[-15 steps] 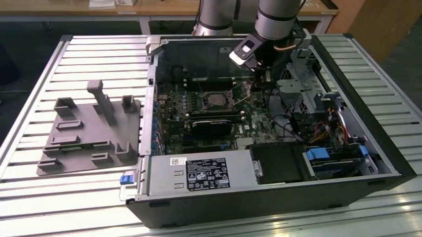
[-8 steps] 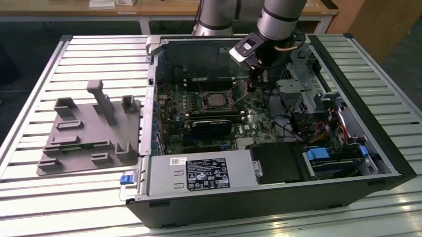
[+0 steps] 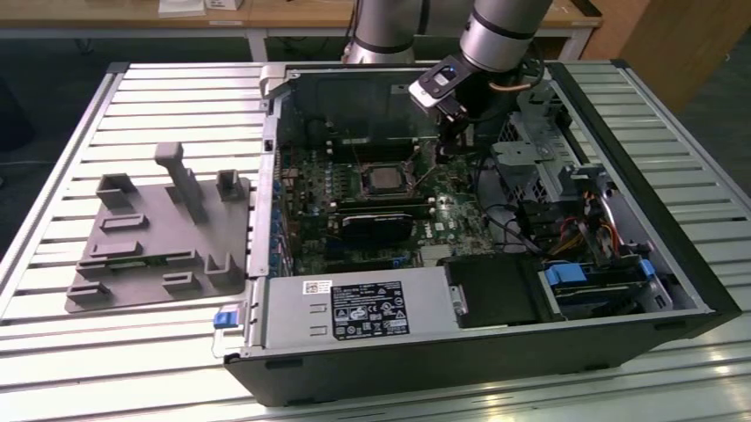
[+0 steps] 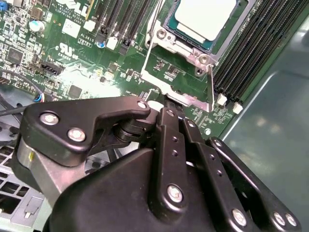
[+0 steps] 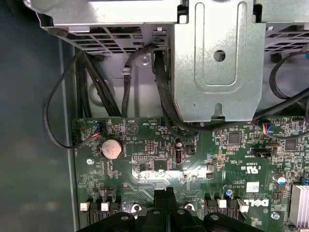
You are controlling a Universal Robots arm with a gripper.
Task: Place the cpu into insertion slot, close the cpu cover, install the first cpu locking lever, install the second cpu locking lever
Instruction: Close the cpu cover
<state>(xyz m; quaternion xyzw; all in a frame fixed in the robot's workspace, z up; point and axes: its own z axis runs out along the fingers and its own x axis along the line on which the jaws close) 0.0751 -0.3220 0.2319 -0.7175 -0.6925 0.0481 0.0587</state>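
Item: gripper [image 4: 170, 102] – fingers pressing together, nothing showing between them; tip hanging just beside edge of cpu cover [image 4: 186, 48], over green motherboard [image 4: 72, 53]. Item: cpu [image 4: 205, 17] – sitting silver face up in insertion slot [image 3: 364, 179], cpu cover still swung open, inside open computer case [image 3: 657, 264].
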